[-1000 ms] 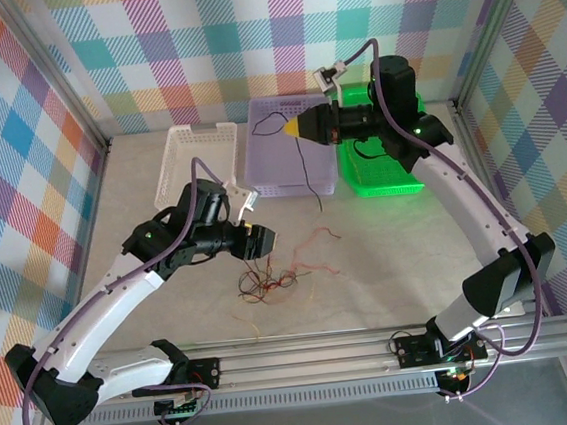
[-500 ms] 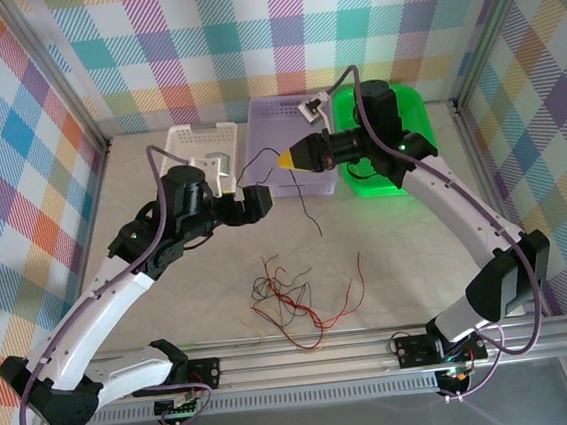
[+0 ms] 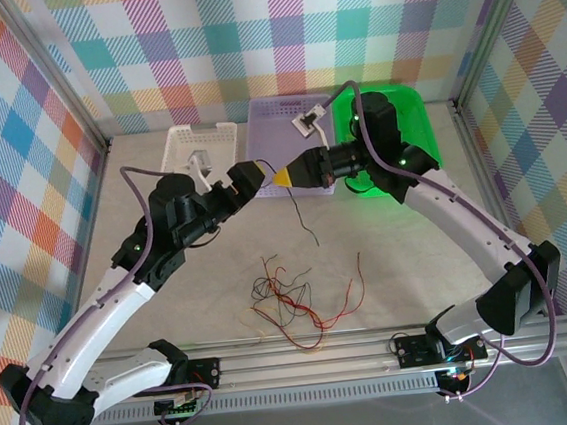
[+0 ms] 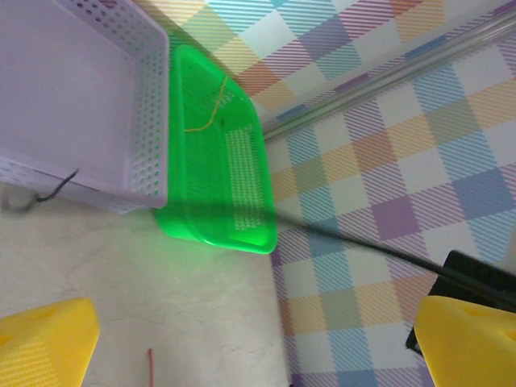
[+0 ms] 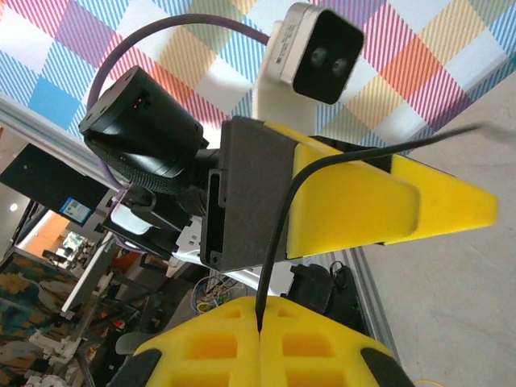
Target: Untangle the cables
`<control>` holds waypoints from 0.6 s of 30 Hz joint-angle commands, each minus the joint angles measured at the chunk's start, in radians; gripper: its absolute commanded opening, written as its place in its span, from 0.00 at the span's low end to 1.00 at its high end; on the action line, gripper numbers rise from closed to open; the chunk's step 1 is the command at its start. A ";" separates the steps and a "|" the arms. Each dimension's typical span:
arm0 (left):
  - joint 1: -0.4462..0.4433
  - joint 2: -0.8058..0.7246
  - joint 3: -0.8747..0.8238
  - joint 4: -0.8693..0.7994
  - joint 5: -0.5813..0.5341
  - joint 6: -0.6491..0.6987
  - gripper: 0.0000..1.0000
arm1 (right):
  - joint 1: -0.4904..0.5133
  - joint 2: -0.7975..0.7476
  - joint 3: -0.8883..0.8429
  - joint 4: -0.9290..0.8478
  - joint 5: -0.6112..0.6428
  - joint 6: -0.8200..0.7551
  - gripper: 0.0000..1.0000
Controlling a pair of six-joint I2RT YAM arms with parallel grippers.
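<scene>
Table point(image 3: 391, 282) had three baskets along the far side: white point(image 3: 192, 146), purple point(image 3: 276, 133), green point(image 3: 409, 105). My read is that they were sort bins. One yellow wire point(image 4: 211, 117) lay in the green one.

Both arms met above the purple basket's near edge. Right gripper point(image 5: 260, 339) was clamped tight on a single black wire point(image 5: 274, 242), nipped between the tips, with its free end hanging clear of the table. It looked lifted to pull it apart from the rest.

Left gripper point(image 4: 250, 347) was spread fully wide and gripping nothing. It sat just beside the right tips, with the black wire crossing its gap. Likely lined up for a second grab or a handover.

Remaining cables point(image 3: 292, 302) were a loose red, orange and dark tangle on the table near the front rail, well apart from both grippers. Most of the job was not done.

Unclear:
- Couldn't tell whether the wire touched the left fingers point(image 5: 379, 193).
- Couldn't count the strands in the tangle or see its crossings.
- A dark wire end point(image 4: 52, 189) showed at the purple basket wall. Couldn't tell whether it was the same wire.
- The white basket's contents couldn't be made out.
</scene>
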 commanded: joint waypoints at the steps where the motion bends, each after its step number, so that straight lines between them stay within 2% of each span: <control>1: 0.019 0.010 -0.010 0.093 0.057 -0.054 1.00 | 0.009 -0.015 -0.012 0.053 -0.049 -0.026 0.00; 8: 0.055 -0.023 -0.076 0.126 0.049 -0.092 0.94 | 0.015 -0.027 -0.038 0.048 -0.071 -0.053 0.00; 13: 0.080 -0.057 -0.145 0.204 0.014 -0.191 1.00 | 0.033 -0.036 -0.078 0.052 -0.075 -0.091 0.00; 18: 0.093 -0.044 -0.196 0.296 0.020 -0.331 1.00 | 0.057 -0.028 -0.093 0.039 -0.069 -0.130 0.00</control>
